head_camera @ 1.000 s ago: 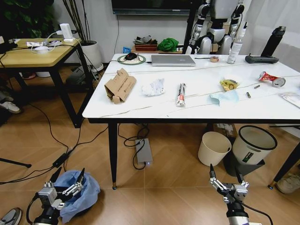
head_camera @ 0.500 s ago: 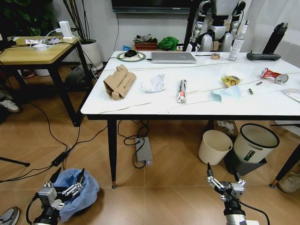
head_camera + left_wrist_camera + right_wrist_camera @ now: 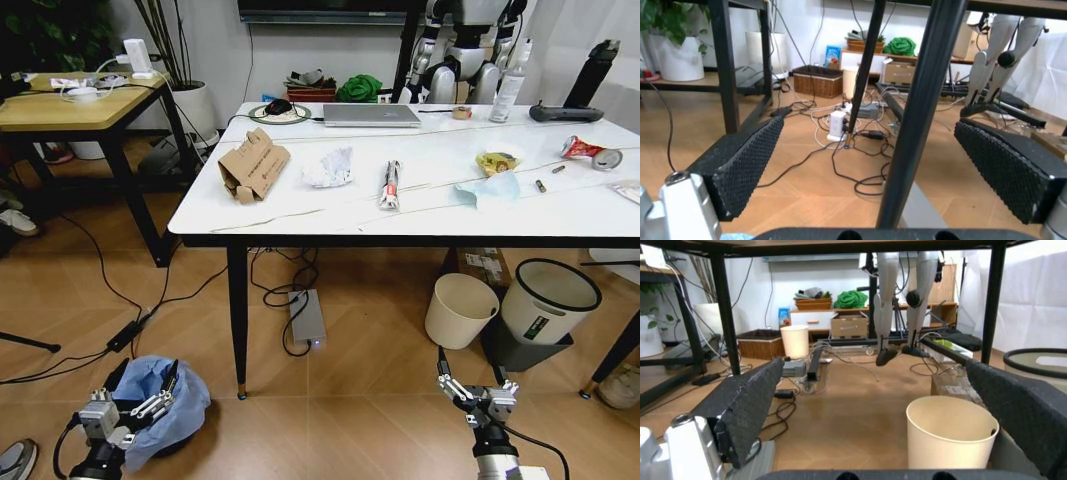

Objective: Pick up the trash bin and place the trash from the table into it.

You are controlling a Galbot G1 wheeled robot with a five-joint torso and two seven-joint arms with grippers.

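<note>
At lower left, the left gripper (image 3: 128, 408) hangs wide open and empty over the trash bin (image 3: 165, 408); the right gripper (image 3: 477, 394) (lower right) likewise gapes empty.

Crinkled light-blue plastic-lined trash bin (image 3: 165, 400): near side hidden behind left gripper (image 3: 137, 394); bin body under bag not discernible.
White packet (image 3: 630, 190) on white marble-look table (image 3: 300, 222): cut by right frame edge.
Small dark item (image 3: 541, 186) beside blue face mask (image 3: 490, 188): too small to identify.
Black-rimmed white bin (image 3: 1040, 362): cut by frame edge in right wrist view.
</note>
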